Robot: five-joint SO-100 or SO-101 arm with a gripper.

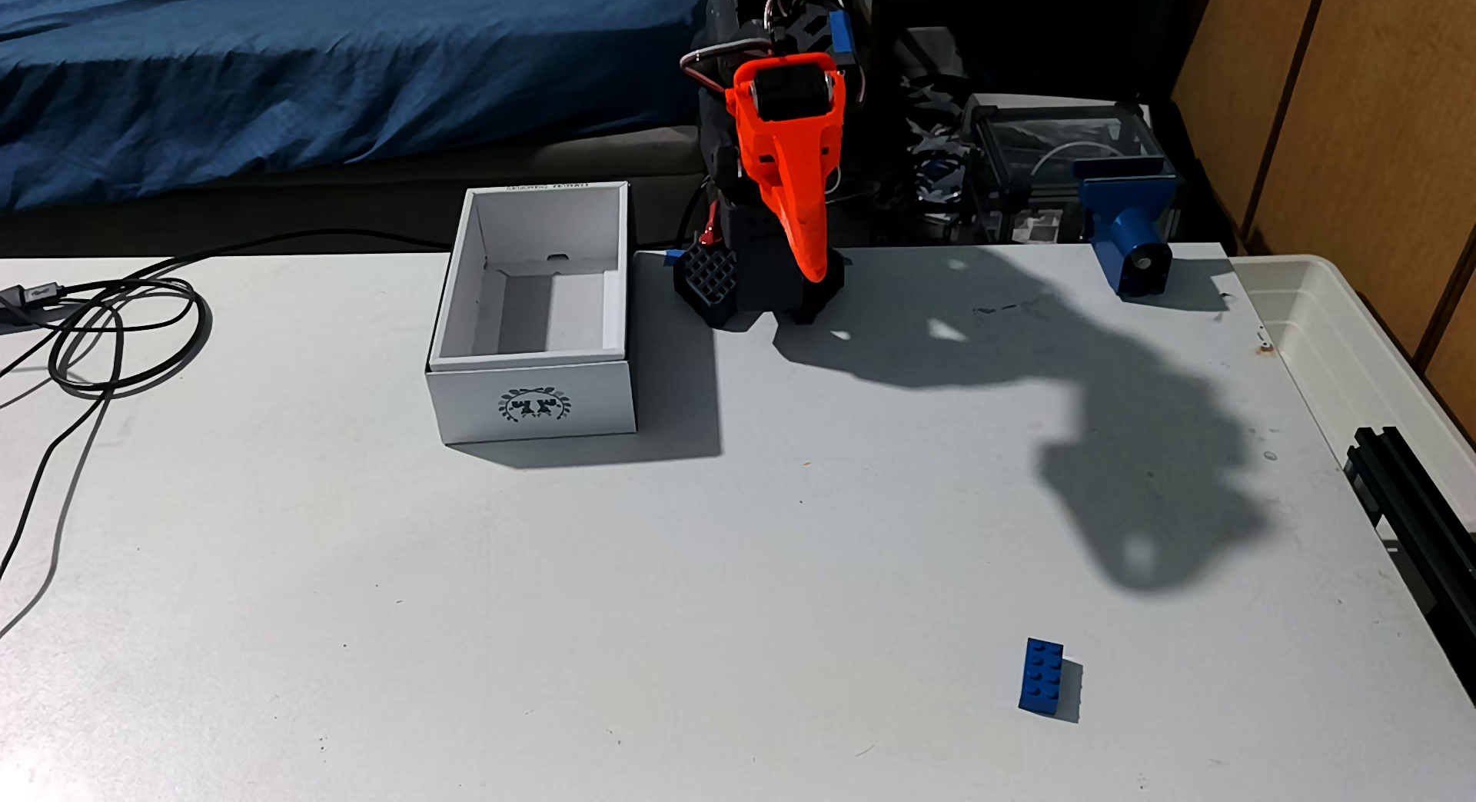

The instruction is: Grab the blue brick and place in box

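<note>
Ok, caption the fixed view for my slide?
Orange end effector folded at base, small blue studded plastic brick lying far from empty white cardboard box.

Small blue brick [1041, 677] studs-up near right; open white emblem-fronted box [530, 403] far left.

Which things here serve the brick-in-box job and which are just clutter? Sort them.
For the job:
small blue plastic studded brick
open white cardboard box
orange two-finger gripper

Lying about:
coiled black cable
blue cylindrical-nosed plastic mount
translucent plastic tub
</note>
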